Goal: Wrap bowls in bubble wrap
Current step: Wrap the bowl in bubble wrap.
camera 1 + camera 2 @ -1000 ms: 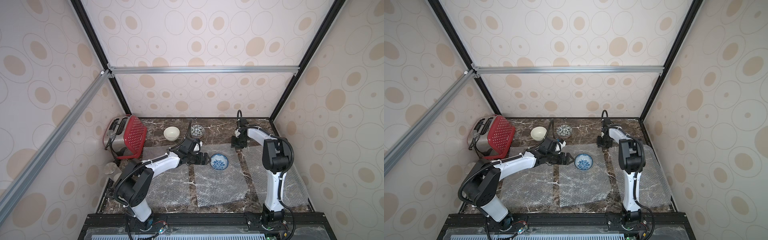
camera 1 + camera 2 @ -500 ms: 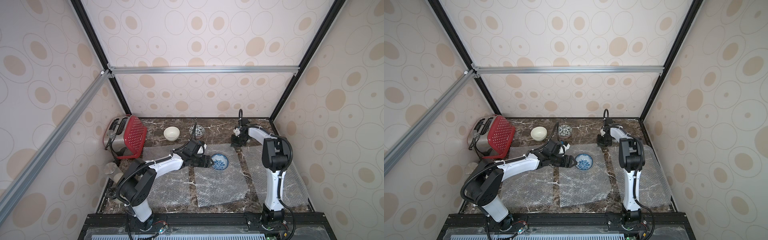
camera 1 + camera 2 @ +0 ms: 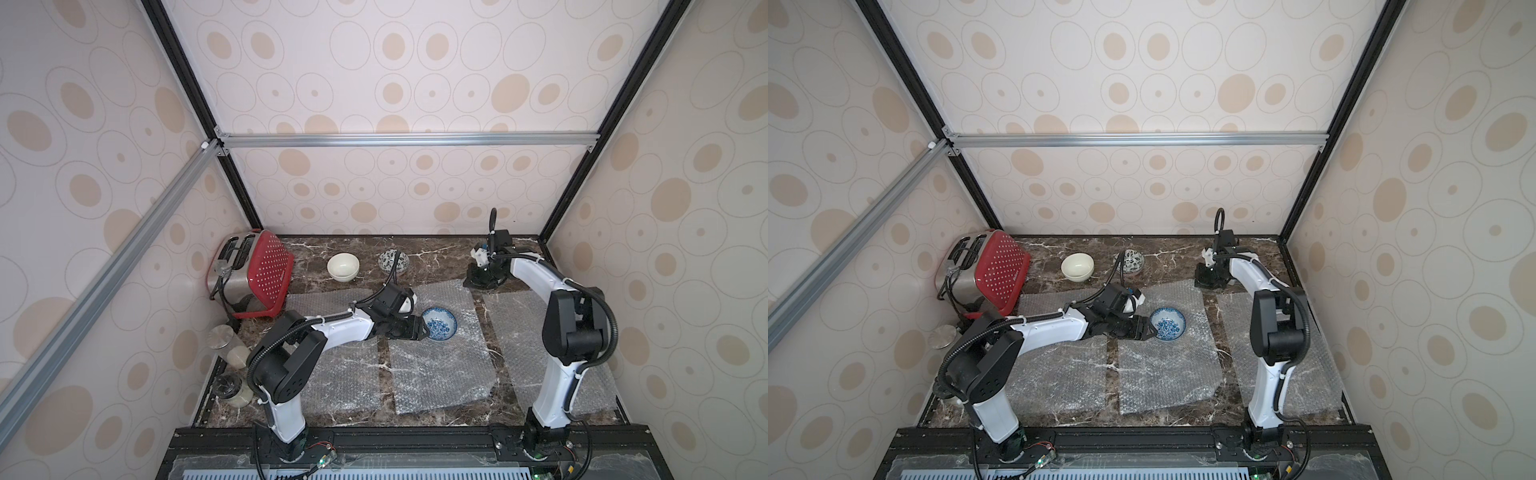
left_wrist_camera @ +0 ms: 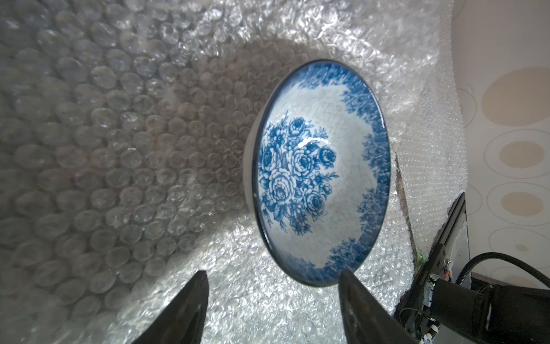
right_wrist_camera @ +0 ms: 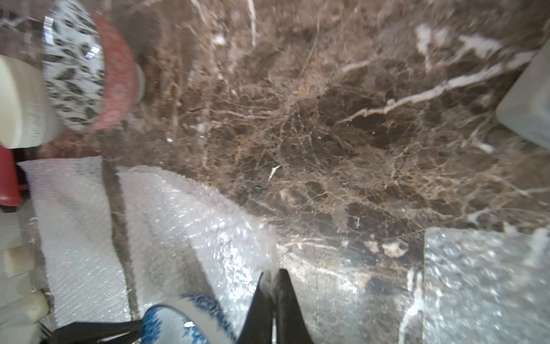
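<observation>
Bubble wrap [image 3: 345, 374] covers the marble table [image 3: 436, 257] in three flat sheets; the blue bowl [image 3: 439, 324] sits on the middle sheet [image 3: 436, 374]. Beside its rim the left pincer [image 4: 273, 277] gapes empty; the right pincer [image 5: 272, 275] clamps that sheet's far corner.

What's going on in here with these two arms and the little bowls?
Two robot arms are wrapping bowls in bubble wrap. The blue-patterned bowl sits on the middle bubble wrap sheet. The left claw is open right beside the bowl's rim, not gripping it. The right claw is pinched shut on that sheet's far corner. The cream bowl and the leaf-patterned bowl wait at the back. Nothing is wrapped yet.
</observation>
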Motion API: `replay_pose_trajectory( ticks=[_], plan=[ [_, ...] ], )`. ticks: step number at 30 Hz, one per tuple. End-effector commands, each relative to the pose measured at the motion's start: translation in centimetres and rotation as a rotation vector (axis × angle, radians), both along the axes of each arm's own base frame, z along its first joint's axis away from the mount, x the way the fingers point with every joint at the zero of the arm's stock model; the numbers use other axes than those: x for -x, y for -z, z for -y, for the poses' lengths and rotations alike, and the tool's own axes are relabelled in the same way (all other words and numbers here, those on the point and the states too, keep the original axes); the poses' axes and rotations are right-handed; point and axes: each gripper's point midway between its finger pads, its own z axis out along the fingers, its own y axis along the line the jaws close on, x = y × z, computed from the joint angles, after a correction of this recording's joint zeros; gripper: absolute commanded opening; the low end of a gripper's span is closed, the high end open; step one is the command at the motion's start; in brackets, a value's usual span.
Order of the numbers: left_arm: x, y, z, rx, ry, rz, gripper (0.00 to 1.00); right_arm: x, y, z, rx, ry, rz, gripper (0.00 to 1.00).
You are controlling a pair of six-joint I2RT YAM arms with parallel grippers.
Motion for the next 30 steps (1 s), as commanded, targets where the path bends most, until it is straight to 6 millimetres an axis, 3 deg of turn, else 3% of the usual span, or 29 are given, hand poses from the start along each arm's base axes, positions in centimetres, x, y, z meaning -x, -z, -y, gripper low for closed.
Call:
replay_pose_trajectory(
  ticks=[1,13,22,25,30],
  plan=[
    [-0.8,-0.8,1.1,0.022,0.003,0.023,0.67,1.5,-0.9,-0.6,-0.048,-0.016,-0.003,0.07],
    [-1.2,0.2,1.3,-0.004,0.002,0.003,0.59,6.8,-3.0,-5.2,-0.152,-0.122,0.008,0.08],
    [-1.3,0.3,1.3,-0.005,-0.001,0.01,0.58,10.3,-2.5,-7.3,-0.188,-0.175,-0.064,0.08],
    [-1.3,0.4,1.2,-0.008,0.0,0.011,0.59,11.2,-1.8,-7.4,-0.181,-0.178,-0.103,0.08],
    [-1.4,0.3,1.2,-0.008,-0.001,0.017,0.58,13.4,-0.6,-9.1,-0.173,-0.235,-0.153,0.09]
  ],
)
